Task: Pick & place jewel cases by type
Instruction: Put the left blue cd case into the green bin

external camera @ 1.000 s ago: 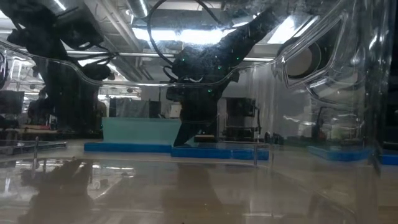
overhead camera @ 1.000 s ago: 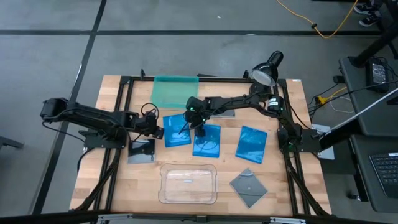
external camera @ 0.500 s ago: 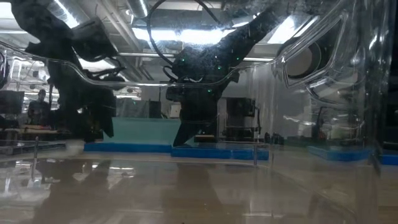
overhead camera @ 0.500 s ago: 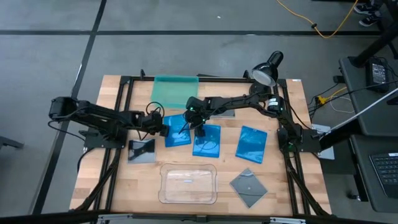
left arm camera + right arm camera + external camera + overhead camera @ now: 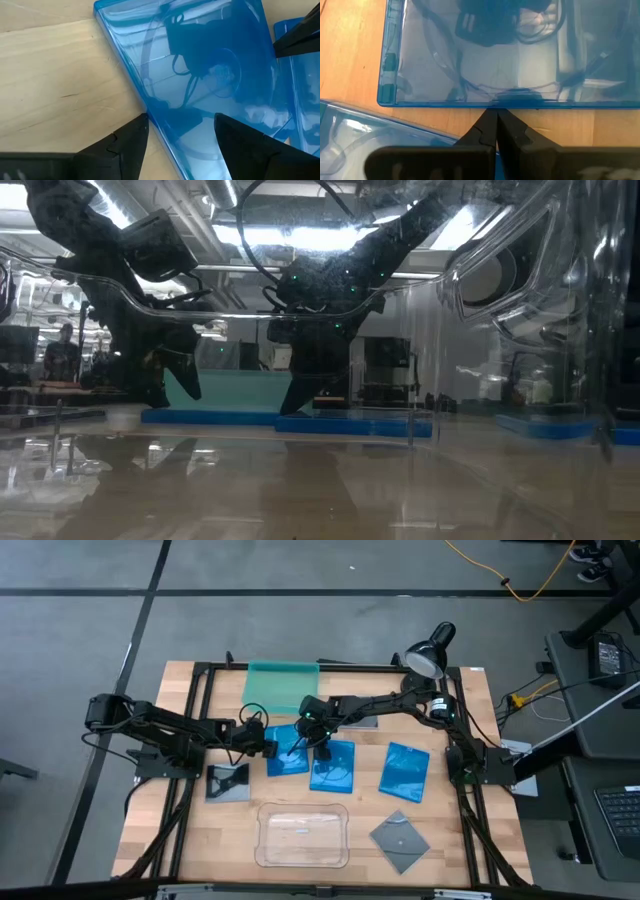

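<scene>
Left wrist view showed the left gripper [image 5: 180,132] spread wide, one finger on each side of the near edge of a blue jewel case [image 5: 200,65] lying flat on the wooden table [image 5: 50,90]. Just left of centre in the high view, the right gripper [image 5: 308,745], pinched shut and empty, pressed at the opposite edge, seemingly bracing it. This looked like the grasp step; next the fingers must close on the thin edge and lift. A second blue case [image 5: 333,766] lay touching it, a likely snag. The teal tray [image 5: 281,686] waited at upper centre.
</scene>
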